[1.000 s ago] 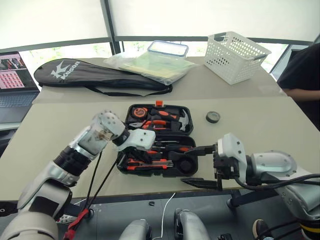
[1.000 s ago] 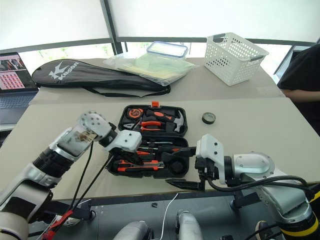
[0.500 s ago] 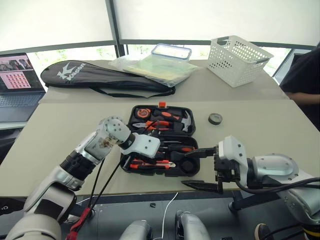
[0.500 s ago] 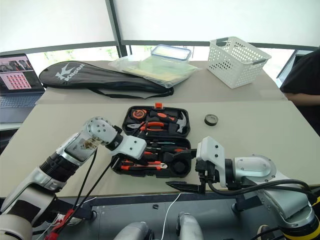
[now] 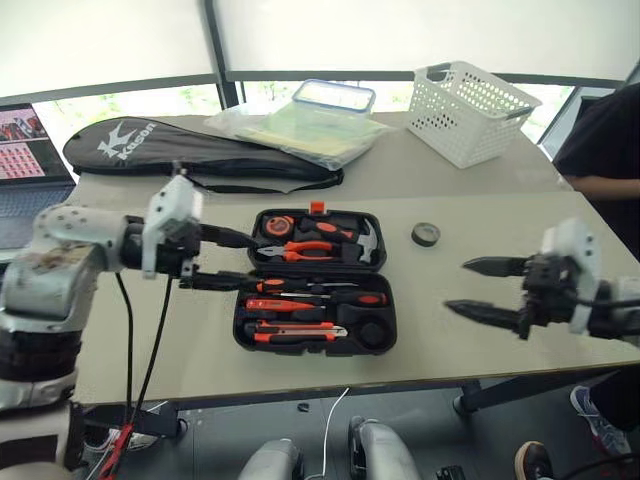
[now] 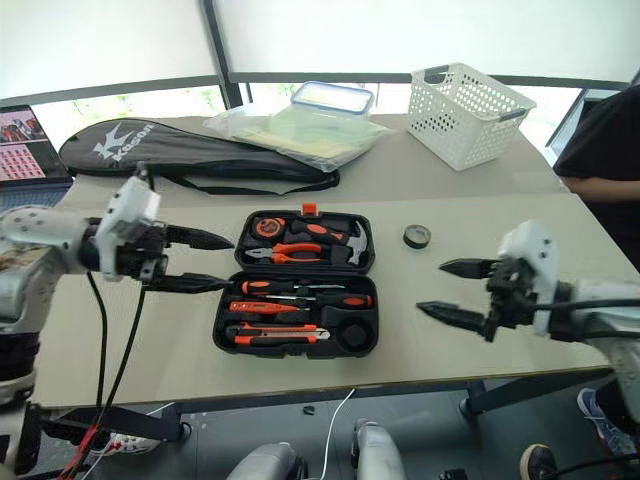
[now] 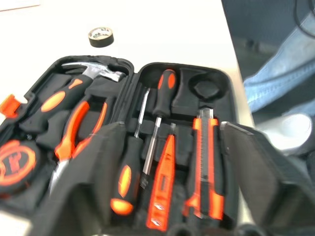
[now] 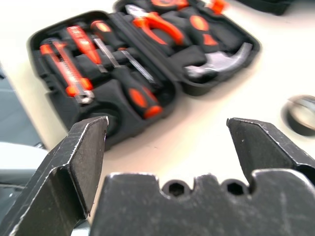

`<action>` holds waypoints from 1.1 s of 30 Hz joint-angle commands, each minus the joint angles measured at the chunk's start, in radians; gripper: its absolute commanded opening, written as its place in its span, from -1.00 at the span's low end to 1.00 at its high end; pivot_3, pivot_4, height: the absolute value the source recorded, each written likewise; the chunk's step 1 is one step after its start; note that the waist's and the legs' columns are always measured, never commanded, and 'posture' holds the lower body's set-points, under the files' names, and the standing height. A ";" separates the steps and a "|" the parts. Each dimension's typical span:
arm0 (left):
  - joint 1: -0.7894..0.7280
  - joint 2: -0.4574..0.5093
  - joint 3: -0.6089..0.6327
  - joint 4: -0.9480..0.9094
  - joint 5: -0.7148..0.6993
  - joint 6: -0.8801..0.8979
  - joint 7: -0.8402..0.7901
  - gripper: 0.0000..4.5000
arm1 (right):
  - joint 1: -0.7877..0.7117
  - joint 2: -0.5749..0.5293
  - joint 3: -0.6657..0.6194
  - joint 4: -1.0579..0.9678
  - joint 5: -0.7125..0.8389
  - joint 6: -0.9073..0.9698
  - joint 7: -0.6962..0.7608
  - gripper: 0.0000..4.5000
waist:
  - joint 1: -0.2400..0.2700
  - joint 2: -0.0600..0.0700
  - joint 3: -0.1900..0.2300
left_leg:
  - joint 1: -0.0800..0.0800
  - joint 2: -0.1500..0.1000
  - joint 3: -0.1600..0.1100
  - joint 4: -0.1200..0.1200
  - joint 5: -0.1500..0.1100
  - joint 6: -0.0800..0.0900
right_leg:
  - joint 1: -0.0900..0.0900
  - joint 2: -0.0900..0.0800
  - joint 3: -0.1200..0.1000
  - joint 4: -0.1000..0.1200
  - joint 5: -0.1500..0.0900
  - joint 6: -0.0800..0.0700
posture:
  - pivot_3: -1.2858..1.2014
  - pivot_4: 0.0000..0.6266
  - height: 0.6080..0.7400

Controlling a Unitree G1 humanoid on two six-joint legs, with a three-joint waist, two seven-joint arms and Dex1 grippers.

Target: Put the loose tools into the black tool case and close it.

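The black tool case [image 5: 392, 300] lies open mid-table. Its near half holds two screwdrivers [image 7: 125, 182] [image 7: 165, 88], the orange tester pen [image 7: 162, 189] and the utility knife [image 7: 206, 167], beside an empty round recess [image 7: 204, 88]. Pliers, a hammer and a tape measure fill the far half. The black tape roll [image 5: 426, 234] sits on the table right of the case. My left gripper [image 5: 252, 262] hovers open at the case's left edge, pointing right, empty. Well right of the case, my right gripper [image 5: 455, 285] hangs open and empty, pointing left.
A long black racket bag [image 5: 190, 150] lies at the back left, a lidded clear box on plastic bags [image 5: 335, 97] behind the case, a white basket [image 5: 475, 110] at the back right. A laptop [image 5: 25, 135] stands far left. A person's arm [image 5: 605, 185] rests at the right edge.
My left gripper has pulled back leftward and upward off the case and opened. My right gripper has swung right, away from the case's front corner, still open.
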 commanded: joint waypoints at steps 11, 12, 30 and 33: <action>0.018 -0.034 -0.012 -0.094 -0.088 0.002 0.149 0.98 | -0.638 0.250 0.547 0.632 -0.519 -0.196 -0.119 1.00 | -0.020 0.000 0.000 | 0.000 0.001 0.000 0.000 0.002 -0.003 | 0.000 0.000 0.003 0.001 0.002 -0.003 | 0.03 -0.52 1.00; 0.024 -0.034 -0.014 -0.100 -0.089 -0.003 0.153 0.98 | -0.684 0.278 0.574 0.709 -0.558 -0.220 -0.127 1.00 | -0.021 0.000 0.000 | -0.001 0.001 0.000 0.000 0.002 -0.004 | -0.001 0.000 0.003 0.001 0.002 -0.003 | 0.03 -0.52 1.00; 0.043 -0.013 -0.016 -0.130 -0.125 -0.009 0.206 1.00 | -1.059 0.511 0.658 1.461 -0.829 -0.490 -0.110 0.29 | -0.034 0.001 0.001 | -0.004 0.000 -0.002 -0.001 0.004 -0.007 | -0.005 0.000 0.001 0.001 0.003 -0.006 | 0.03 -0.52 1.00; 0.047 -0.012 -0.020 -0.134 -0.125 -0.014 0.208 1.00 | -1.067 0.520 0.647 1.491 -0.844 -0.523 -0.129 -0.14 | -0.037 0.001 0.001 | -0.003 0.001 -0.002 -0.001 0.004 -0.008 | -0.005 0.000 0.001 0.002 0.003 -0.006 | 0.03 -0.52 1.00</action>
